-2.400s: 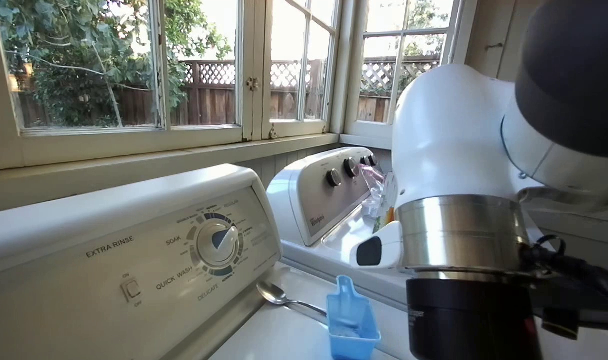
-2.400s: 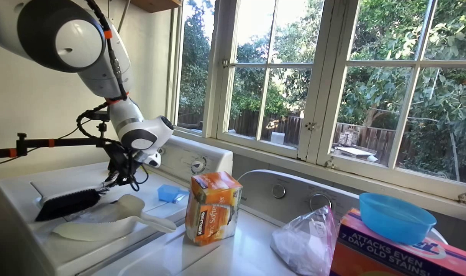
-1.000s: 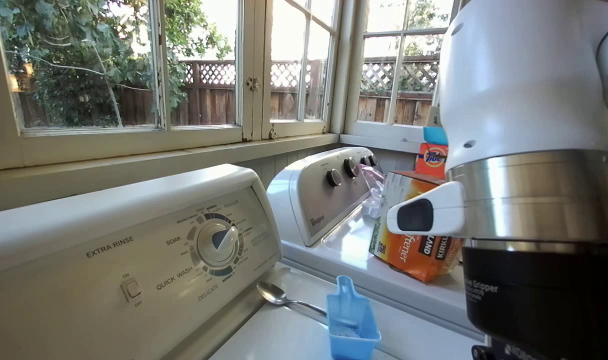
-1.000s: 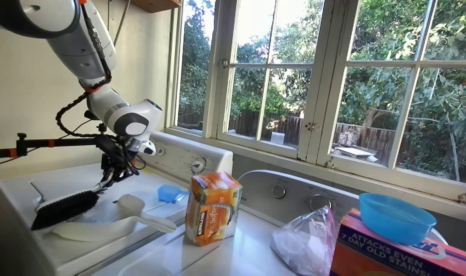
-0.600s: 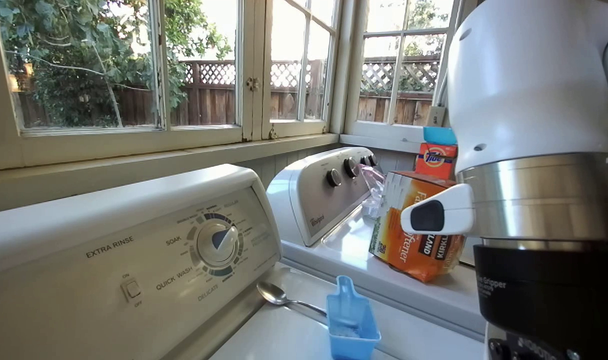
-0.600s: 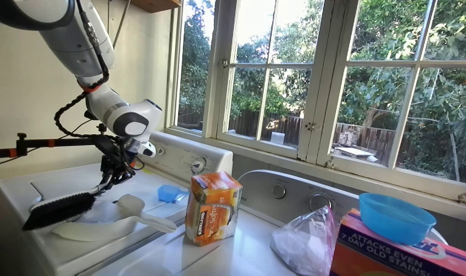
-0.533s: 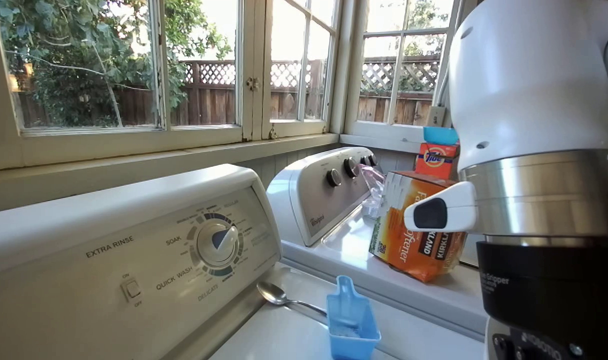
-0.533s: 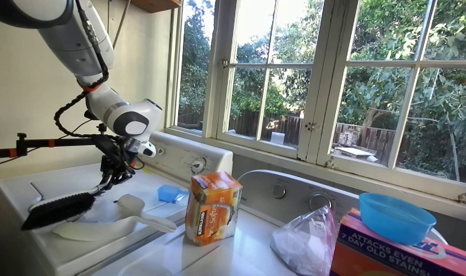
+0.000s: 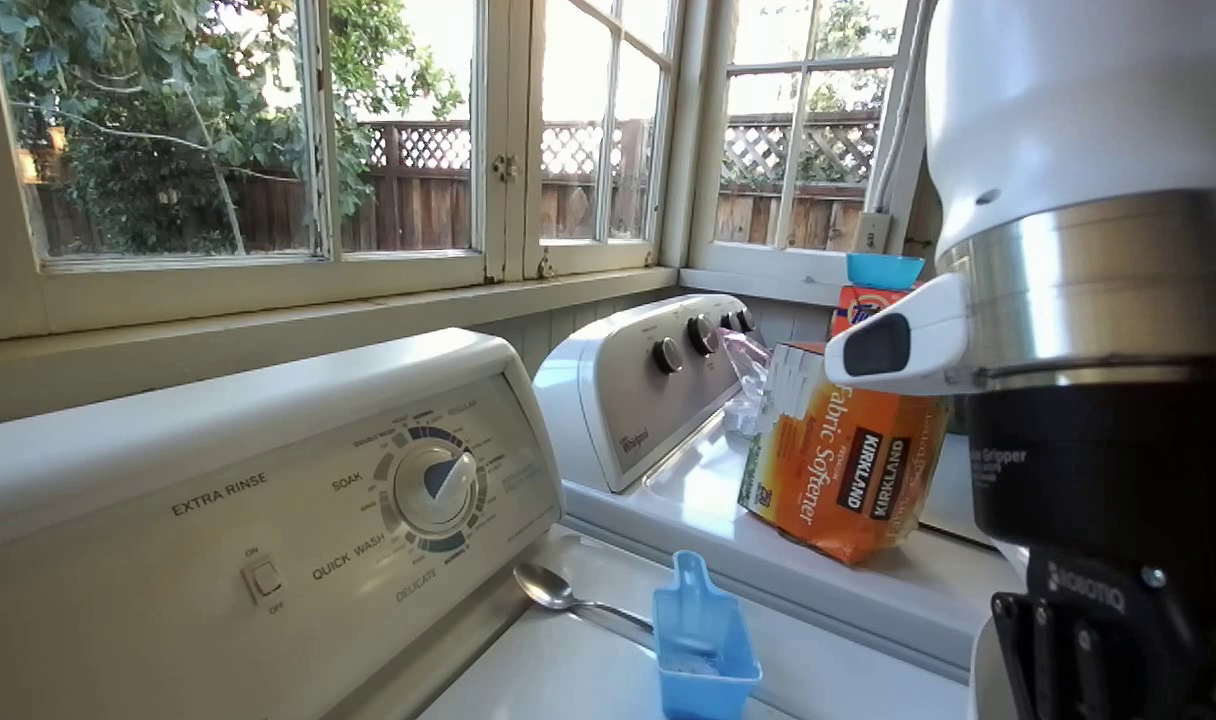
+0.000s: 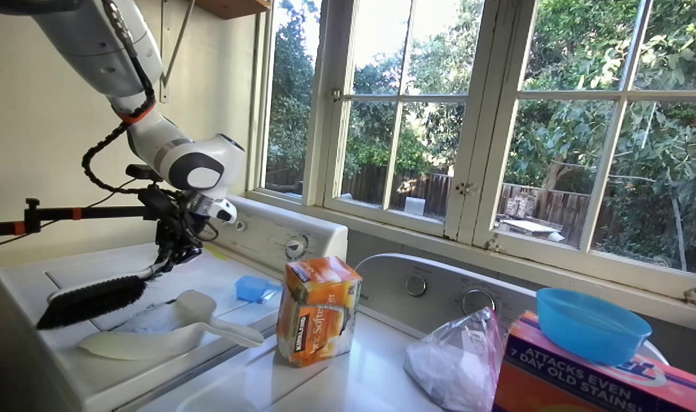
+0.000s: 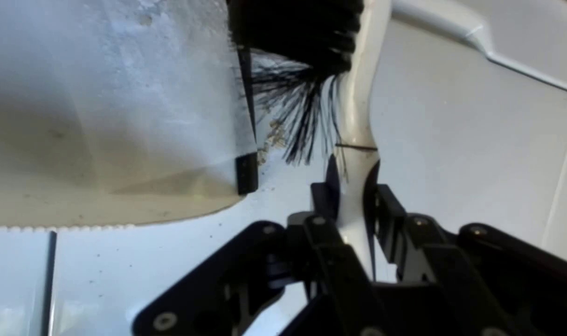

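Note:
A brush point(image 11: 356, 112) with a white, dark-sided handle and black bristles point(image 11: 297, 32) is held in my gripper point(image 11: 356, 200), whose fingers press on both sides of the handle. In an exterior view the brush point(image 10: 93, 300) slants over the white machine top, bristles down; contact with the lid cannot be told. Beside it lies a pale dustpan point(image 10: 142, 343), its black-edged lip close to the bristles in the wrist view. White powder coats the dustpan point(image 11: 148, 116) inside. Crumbs point(image 11: 276, 133) sit between lip and bristles. The fingertips are below the frame in an exterior view showing the gripper body point(image 9: 1088, 600).
A blue scoop point(image 9: 703, 640) and a spoon point(image 9: 548, 588) lie near the control panel point(image 9: 268, 540). On the neighbouring machine stand a fabric softener box point(image 10: 319, 312), a plastic bag point(image 10: 457, 366), and an orange detergent box point(image 10: 582, 372) bearing a blue bowl point(image 10: 594, 326).
The gripper, with the brush still in it, first moved away from the softener box and then rose. The brush sits slightly higher than half a second ago. Dustpan and boxes have stayed put.

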`<control>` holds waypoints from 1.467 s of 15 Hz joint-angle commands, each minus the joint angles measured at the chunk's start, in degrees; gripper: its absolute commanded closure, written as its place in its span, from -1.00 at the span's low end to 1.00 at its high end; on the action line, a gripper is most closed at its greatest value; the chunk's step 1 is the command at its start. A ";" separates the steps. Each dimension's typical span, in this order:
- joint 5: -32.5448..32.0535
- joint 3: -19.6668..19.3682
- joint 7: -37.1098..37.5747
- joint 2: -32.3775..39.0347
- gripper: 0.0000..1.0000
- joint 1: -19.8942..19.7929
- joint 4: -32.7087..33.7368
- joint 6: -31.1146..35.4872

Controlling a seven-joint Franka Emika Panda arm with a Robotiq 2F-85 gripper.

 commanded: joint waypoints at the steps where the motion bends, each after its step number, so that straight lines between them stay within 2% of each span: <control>1: 6.69 1.04 0.69 -2.23 0.86 -0.70 -2.31 5.80; 4: 11.41 1.59 1.76 -1.28 0.86 0.04 -3.05 14.15; 6: 12.00 2.13 2.06 -0.15 0.86 0.45 -3.38 18.37; 8: 10.51 2.34 2.05 1.37 0.86 0.61 -2.90 19.38; 14: 9.61 2.45 0.85 7.00 0.86 -0.54 0.69 15.96; 18: 7.05 0.82 3.78 10.79 0.86 0.44 3.91 14.50; 22: 1.28 -1.89 8.65 13.02 0.86 2.14 7.75 7.42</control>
